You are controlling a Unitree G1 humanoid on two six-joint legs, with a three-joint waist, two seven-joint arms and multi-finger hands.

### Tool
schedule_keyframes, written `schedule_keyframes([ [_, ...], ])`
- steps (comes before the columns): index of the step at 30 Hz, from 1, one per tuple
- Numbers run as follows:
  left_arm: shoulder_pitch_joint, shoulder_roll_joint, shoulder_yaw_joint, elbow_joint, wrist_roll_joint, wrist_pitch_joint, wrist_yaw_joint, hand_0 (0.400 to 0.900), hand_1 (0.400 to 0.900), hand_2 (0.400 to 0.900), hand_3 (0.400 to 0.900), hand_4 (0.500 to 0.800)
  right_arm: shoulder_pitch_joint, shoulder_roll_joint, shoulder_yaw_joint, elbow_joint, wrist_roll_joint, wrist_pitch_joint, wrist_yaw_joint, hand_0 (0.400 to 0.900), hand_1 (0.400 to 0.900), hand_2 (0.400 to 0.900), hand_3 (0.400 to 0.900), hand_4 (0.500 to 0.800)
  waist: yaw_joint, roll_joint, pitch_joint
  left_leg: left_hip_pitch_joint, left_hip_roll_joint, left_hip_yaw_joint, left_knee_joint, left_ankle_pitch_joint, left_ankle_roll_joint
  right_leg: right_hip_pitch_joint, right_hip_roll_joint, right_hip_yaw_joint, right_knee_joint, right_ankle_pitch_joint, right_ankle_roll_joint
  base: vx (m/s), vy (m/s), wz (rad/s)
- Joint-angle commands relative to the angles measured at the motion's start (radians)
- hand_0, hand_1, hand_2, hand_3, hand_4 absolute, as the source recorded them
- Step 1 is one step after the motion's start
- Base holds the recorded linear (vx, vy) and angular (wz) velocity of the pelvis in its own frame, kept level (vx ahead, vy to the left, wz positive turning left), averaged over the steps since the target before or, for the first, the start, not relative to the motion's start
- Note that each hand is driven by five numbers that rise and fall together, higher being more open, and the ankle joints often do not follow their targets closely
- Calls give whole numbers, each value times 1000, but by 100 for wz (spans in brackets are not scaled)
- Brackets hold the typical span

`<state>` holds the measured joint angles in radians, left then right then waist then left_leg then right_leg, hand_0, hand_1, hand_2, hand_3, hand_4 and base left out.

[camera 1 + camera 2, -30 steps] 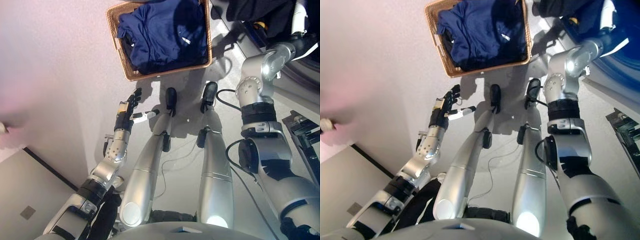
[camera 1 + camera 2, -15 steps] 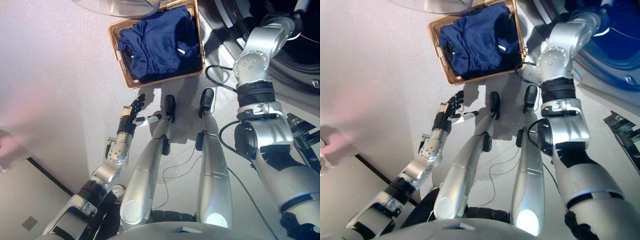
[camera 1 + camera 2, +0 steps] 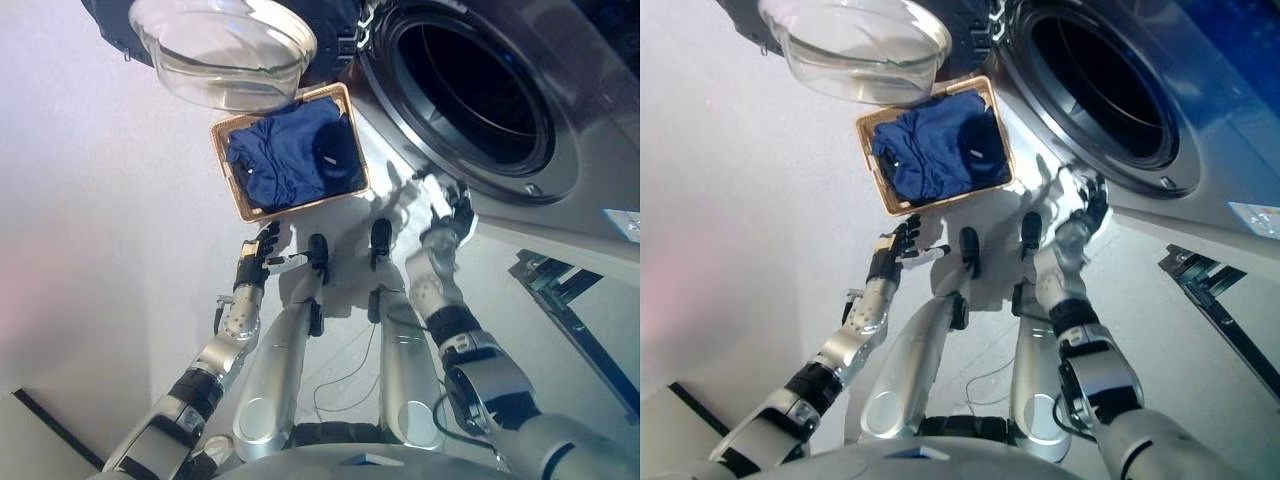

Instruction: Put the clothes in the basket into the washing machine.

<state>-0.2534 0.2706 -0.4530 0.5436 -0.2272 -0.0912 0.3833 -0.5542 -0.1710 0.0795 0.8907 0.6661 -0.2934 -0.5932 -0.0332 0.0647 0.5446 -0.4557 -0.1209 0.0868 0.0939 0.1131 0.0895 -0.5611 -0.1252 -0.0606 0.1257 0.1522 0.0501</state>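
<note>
A wicker basket (image 3: 228, 175) stands on the floor in front of me, filled with dark blue clothes (image 3: 295, 160). The washing machine (image 3: 560, 190) stands to the right of it, its round drum opening (image 3: 470, 95) dark and uncovered. My left hand (image 3: 258, 255) hangs open and empty just below the basket's near edge, not touching it. My right hand (image 3: 1080, 205) is open and empty, held below the lower rim of the drum opening, to the right of the basket.
The machine's door with its glass bowl (image 3: 225, 50) is swung open above the far side of the basket. A black frame (image 3: 560, 290) lies on the floor at the right, beside the machine.
The camera has tilted up, so the whole drum opening and door now show. My right arm has come back from the machine, and its hand now shows below the opening. The left hand has stayed put.
</note>
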Motion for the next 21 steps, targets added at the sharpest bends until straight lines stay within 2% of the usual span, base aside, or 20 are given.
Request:
schedule_keyframes([
  [1,52,18,37,6,79,-40,11,900,900,900,900,800,-14,-64,-8,-7,-171,16,4,900,900,900,900,800,24,-5,-66,-23,33,-89,62,-98,-84,73,-15,-31,-8,-43,59,97,-78,11],
  [2,33,3,41,78,84,-43,9,900,900,900,900,800,11,-78,-44,119,-169,30,22,900,900,900,900,800,32,-2,-81,20,37,-95,53,-106,-85,116,-13,-39,-15,-51,60,76,-68,12],
  [4,16,-15,48,172,99,-45,-11,900,900,900,900,800,41,-103,-50,265,-232,81,49,900,900,900,900,800,39,0,-105,64,38,-101,31,-98,-86,164,-10,-44,-39,-46,61,134,-74,9],
  [6,7,-22,62,240,79,-51,-52,900,900,900,900,800,74,-149,-51,363,-305,132,82,900,900,900,900,800,46,-3,-134,99,42,-109,13,-97,-89,200,-7,-48,-60,-42,64,121,-63,4],
  [8,-1,-24,75,317,123,-42,-62,900,900,900,900,800,115,-181,-44,442,-401,177,91,900,900,900,900,800,52,-7,-156,137,49,-113,-11,-89,-92,242,-1,-51,-85,-41,64,80,-69,4],
  [12,21,-30,118,395,129,-30,-83,900,900,900,900,800,187,-194,-77,452,-406,184,127,900,900,900,900,800,39,-17,-198,195,58,-122,-47,-82,-92,292,10,-57,-102,-50,60,83,-52,9],
  [19,24,-36,176,554,158,-14,-131,900,900,900,900,800,232,-148,45,422,-460,187,281,900,900,900,900,800,35,-45,-265,277,64,-134,-103,-68,-99,360,29,-68,-116,-69,51,58,-51,12],
  [21,30,-36,182,569,164,-10,-151,900,900,900,900,800,235,-148,67,435,-493,198,304,900,900,900,900,800,39,-51,-281,294,63,-137,-95,-76,-96,383,30,-73,-116,-74,49,64,-35,10],
])
